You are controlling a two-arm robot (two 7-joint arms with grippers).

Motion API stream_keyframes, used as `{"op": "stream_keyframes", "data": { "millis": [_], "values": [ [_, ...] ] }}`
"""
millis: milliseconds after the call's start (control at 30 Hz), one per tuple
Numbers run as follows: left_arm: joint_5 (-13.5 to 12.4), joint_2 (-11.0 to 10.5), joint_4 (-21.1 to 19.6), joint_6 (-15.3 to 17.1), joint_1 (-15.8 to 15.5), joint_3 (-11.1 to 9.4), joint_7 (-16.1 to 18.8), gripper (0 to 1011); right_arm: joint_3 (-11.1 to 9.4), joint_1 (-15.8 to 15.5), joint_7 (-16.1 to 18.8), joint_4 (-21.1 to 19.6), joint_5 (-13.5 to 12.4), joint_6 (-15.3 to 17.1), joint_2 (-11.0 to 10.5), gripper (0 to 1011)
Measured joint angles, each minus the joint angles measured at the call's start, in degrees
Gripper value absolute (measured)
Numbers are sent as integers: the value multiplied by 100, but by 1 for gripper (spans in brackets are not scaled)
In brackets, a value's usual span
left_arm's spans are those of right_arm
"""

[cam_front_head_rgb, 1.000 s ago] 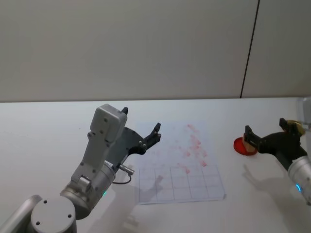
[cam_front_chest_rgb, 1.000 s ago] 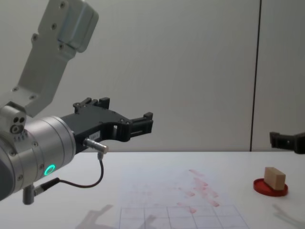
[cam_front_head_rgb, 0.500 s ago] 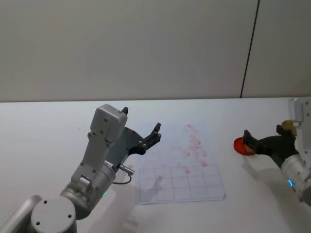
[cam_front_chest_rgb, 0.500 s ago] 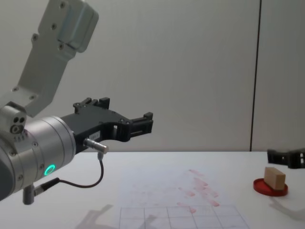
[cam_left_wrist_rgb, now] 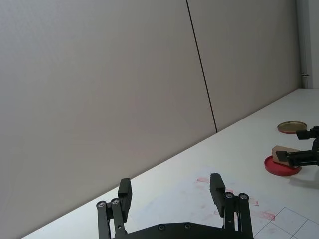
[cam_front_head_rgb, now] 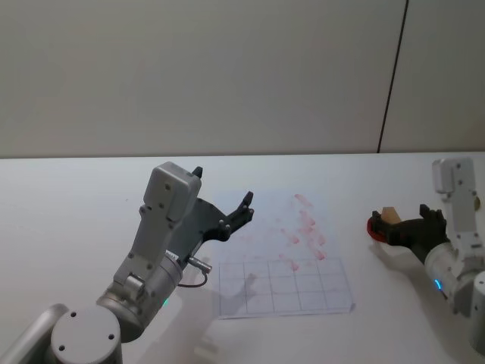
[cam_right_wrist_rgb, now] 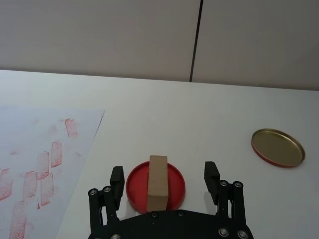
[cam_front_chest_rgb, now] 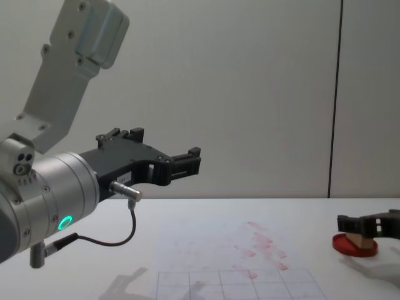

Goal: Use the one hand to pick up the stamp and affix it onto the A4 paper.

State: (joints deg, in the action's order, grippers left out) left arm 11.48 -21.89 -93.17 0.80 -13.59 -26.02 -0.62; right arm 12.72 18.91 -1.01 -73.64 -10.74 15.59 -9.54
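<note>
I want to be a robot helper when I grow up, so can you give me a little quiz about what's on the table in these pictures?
1. True or false: the stamp is standing on the red ink pad.
2. Pick one: which hand has its open fingers on either side of the stamp, not yet squeezing it?
A. the right hand
B. the left hand
C. neither hand
3. Short answer: what colour are the marks on the A4 paper?

Key: 1. True. 2. A. 3. Red.
</note>
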Motion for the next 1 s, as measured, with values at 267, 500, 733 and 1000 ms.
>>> {"op": "stream_keyframes", "data": {
  "millis": [267, 500, 733, 1000],
  "values": [
    [0, 0, 0, 0, 0, 0, 0, 993, 23, 182, 67, 361, 59, -99, 88, 841],
    [0, 0, 0, 0, 0, 0, 0, 993, 30, 294, 104, 584, 110, -175, 141, 616],
    [0, 0, 0, 0, 0, 0, 0, 993, 26, 354, 108, 712, 147, -197, 166, 397],
    [0, 0, 0, 0, 0, 0, 0, 993, 6, 378, 86, 795, 171, -182, 178, 220]
  ]
}}
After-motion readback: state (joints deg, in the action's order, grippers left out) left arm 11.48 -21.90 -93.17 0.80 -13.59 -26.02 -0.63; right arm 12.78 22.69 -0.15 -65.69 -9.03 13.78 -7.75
